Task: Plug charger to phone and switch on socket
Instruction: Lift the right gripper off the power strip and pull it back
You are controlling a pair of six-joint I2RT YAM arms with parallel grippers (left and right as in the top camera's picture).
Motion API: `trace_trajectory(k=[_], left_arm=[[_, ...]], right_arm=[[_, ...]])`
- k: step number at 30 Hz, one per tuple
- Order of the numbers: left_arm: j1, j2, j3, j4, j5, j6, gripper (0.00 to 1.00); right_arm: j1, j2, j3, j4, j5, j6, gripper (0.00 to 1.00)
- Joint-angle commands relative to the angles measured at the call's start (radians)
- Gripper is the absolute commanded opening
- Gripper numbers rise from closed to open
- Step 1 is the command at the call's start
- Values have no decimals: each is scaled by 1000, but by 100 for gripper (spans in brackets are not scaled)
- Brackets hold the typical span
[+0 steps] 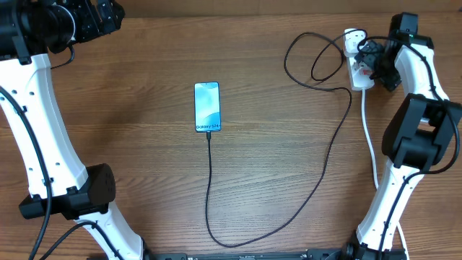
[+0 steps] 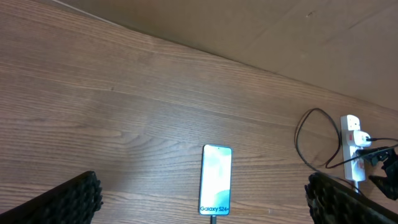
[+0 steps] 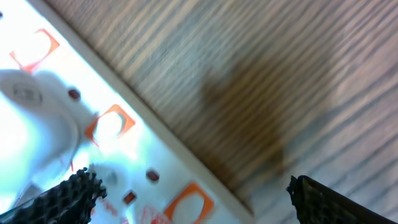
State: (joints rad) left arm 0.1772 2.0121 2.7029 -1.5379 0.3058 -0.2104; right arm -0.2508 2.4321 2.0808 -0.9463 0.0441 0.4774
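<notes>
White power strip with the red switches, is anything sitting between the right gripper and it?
Nothing visible does. The open right gripper hangs directly over the white power strip, its red-orange switches uncovered; a blurred white plug sits off to one side.

Wood-grain tabletop [image 1: 130,108] in front of me, with four things lying on it.

The phone [image 1: 207,107] lies flat near the middle, screen up, its lettered end toward me. The charger [image 1: 208,173], a thin black cable, meets that end, runs toward my side, bends in a wide curve to my right and climbs to the far right corner. There it lies in loose loops on the wood just beside the socket [image 1: 359,81]. The socket, a white strip, lies flat there. Its white cord [image 1: 369,137] trails along the tabletop back toward my side.
</notes>
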Motion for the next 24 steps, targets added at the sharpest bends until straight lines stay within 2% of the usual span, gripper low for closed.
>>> trace_trajectory(k=[1,11,13,17,24], left_arm=[[-3,-3,3,1,-2,-3,100],[-3,-3,3,1,-2,-3,100],[-3,-3,3,1,-2,-3,100],[-3,-3,3,1,-2,-3,100],[-3,-3,3,1,-2,-3,100]], right_arm=[[-7,-42,42,-35,-4,-15,100],[-33,-250,49,-169,-4,-24,100],[-33,-317,49,-203,-13,-51,94],[-30,-491,49,-311,-68,-116,74],[-30,-816,49,-528,-138,-120,83]])
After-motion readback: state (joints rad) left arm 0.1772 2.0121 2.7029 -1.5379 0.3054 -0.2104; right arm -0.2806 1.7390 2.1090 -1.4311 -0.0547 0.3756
